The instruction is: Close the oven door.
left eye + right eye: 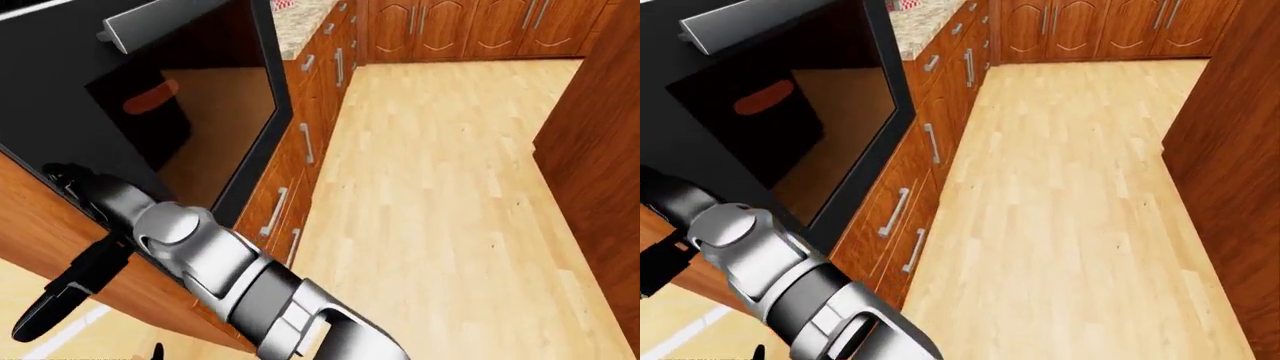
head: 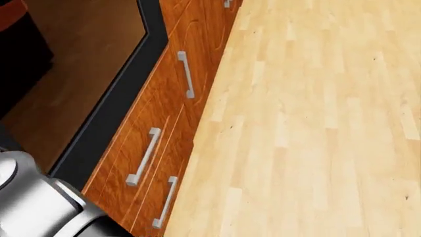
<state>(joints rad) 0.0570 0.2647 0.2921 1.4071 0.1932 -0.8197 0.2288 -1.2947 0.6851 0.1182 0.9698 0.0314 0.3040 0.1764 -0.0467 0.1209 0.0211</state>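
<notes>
The oven door (image 1: 60, 82) is black with a glass window (image 1: 215, 124) and a grey bar handle (image 1: 150, 26) at its top. It fills the upper left of the left-eye view and stands tilted, partly open. My left arm (image 1: 200, 255) reaches from the bottom up to the door's lower left edge. My left hand (image 1: 60, 300) is black, and one finger hangs loose below the wrist, closed on nothing. The rest of it is in front of a wooden panel, against the door's lower edge. My right hand is not in view.
Wooden drawers with grey handles (image 1: 307, 142) run beside the oven under a speckled counter (image 1: 300, 22). Wooden cabinets (image 1: 450, 30) line the top of the view. A tall wooden unit (image 1: 600, 150) stands at the right. Light wood floor (image 1: 440, 195) lies between.
</notes>
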